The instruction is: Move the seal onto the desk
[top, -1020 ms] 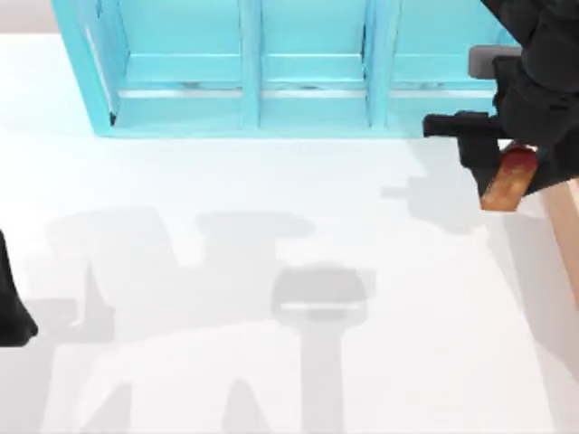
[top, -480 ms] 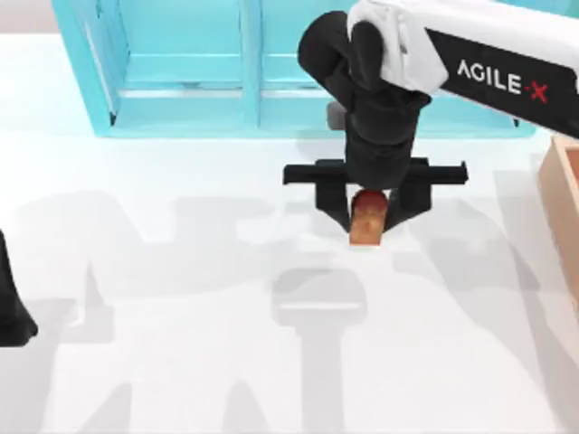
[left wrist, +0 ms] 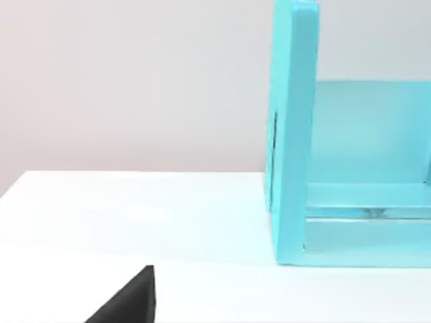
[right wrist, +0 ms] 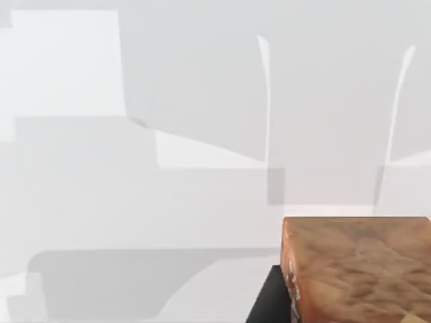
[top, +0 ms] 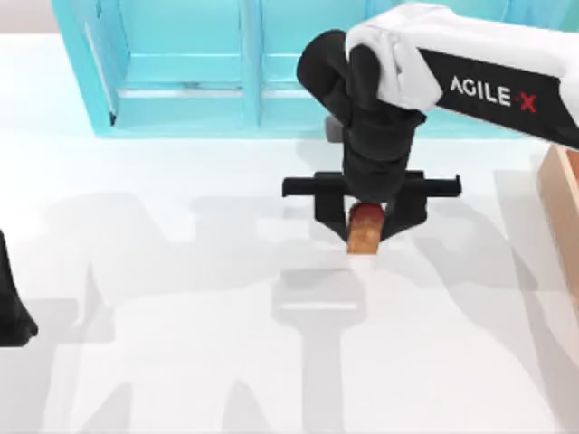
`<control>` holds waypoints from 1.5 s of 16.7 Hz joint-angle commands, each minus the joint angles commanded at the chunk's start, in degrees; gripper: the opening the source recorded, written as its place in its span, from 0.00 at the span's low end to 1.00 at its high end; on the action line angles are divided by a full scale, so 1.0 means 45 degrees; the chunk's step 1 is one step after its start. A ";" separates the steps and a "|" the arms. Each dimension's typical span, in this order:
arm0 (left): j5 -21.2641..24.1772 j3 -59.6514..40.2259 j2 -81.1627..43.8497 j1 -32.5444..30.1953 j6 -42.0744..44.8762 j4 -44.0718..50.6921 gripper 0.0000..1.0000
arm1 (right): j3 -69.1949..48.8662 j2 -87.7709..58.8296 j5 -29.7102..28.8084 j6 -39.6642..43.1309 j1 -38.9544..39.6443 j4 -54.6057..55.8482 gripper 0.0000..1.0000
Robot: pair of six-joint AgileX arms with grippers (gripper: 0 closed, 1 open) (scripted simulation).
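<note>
The right gripper (top: 366, 223) has its fingers closed on the one seal (top: 365, 229), over the middle of the white desk (top: 181, 362), just in front of the turquoise shelf (top: 190, 90). From above, the seal's red top shows; the right wrist view shows its brown body (right wrist: 357, 269). The left arm (top: 14, 312) sits at the desk's left edge; whether its fingers are open or closed, I cannot tell.

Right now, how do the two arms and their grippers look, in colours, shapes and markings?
The right arm has a white shell with a black panel carrying white AGILEX lettering, the X in red. Its wrist is black and rounded, and the right gripper is black, with a wide flat crossbar and two fingers. The left arm, at the table's left edge, shows as a plain black shape.
</note>
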State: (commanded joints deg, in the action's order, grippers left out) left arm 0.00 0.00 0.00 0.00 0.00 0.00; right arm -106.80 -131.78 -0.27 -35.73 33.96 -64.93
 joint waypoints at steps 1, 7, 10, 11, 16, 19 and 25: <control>0.0000 0.0000 0.0000 0.0000 0.0000 0.0000 1.00 | 0.0230 -0.0087 -0.0007 -0.0004 0.0013 0.0322 0.00; 0.0000 0.0000 0.0000 0.0000 0.0000 0.0000 1.00 | 0.0645 -0.0258 -0.0020 -0.0014 0.0043 0.0894 0.00; 0.0000 0.0000 0.0000 0.0000 0.0000 0.0000 1.00 | 0.0645 -0.0258 -0.0020 -0.0014 0.0043 0.0894 0.23; 0.0000 0.0000 0.0000 0.0000 0.0000 0.0000 1.00 | 0.0645 -0.0258 -0.0020 -0.0014 0.0043 0.0894 0.30; 0.0000 0.0000 0.0000 0.0000 0.0000 0.0000 1.00 | 0.0645 -0.0258 -0.0020 -0.0014 0.0043 0.0894 0.68; 0.0000 0.0000 0.0000 0.0000 0.0000 0.0000 1.00 | 0.0645 -0.0258 -0.0020 -0.0014 0.0043 0.0894 0.90; 0.0000 0.0000 0.0000 0.0000 0.0000 0.0000 1.00 | 0.0645 -0.0258 -0.0020 -0.0014 0.0043 0.0894 1.00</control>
State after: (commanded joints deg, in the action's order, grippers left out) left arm 0.00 0.00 0.00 0.00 0.00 0.00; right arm -103.90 -132.94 -0.36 -35.79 34.15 -60.91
